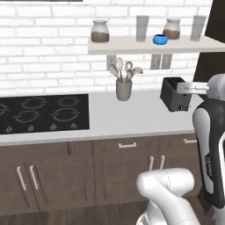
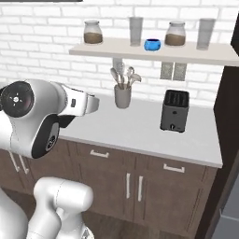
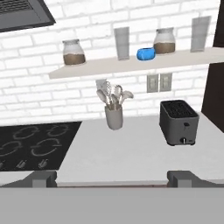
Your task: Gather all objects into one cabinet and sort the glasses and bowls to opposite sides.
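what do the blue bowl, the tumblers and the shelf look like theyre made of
Blue bowl: glossy, probably glazed ceramic or plastic; bright highlights on its side.
Tumblers: clear grey glass or plastic; the brick wall shows through faintly.
Shelf: matte off-white board, maybe painted wood or laminate; no grain or shine visible.

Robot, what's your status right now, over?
Fingers open, empty, back from the counter. Two glasses and blue bowl on the shelf, untouched. Two jars alongside; nothing blocking.

The arm hides part of the toaster.
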Controlling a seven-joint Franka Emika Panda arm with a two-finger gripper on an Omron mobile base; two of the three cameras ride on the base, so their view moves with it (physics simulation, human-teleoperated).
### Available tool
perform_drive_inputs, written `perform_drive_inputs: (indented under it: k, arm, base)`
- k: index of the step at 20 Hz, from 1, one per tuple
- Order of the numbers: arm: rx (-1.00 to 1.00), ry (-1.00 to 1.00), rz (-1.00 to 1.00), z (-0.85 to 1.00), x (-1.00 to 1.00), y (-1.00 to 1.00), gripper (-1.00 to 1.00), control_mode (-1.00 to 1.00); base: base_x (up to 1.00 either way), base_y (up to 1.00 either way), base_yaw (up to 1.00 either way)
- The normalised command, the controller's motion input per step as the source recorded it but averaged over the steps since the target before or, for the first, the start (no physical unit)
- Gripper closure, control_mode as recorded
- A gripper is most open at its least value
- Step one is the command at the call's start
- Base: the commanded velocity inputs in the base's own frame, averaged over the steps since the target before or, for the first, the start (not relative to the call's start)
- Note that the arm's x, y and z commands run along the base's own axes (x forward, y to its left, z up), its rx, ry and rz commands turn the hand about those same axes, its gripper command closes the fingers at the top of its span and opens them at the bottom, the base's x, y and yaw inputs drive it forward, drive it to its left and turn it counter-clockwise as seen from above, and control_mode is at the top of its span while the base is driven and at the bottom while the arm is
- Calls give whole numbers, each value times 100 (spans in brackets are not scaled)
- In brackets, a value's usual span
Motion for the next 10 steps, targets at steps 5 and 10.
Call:
perform_drive_inputs:
  k: [5,10]
  arm:
    - [0,0,0,0,0,0,-100,100]
    - [0,0,0,0,0,0,-100,100]
  base:
    - [2,-47,0]
    - [21,-35,0]
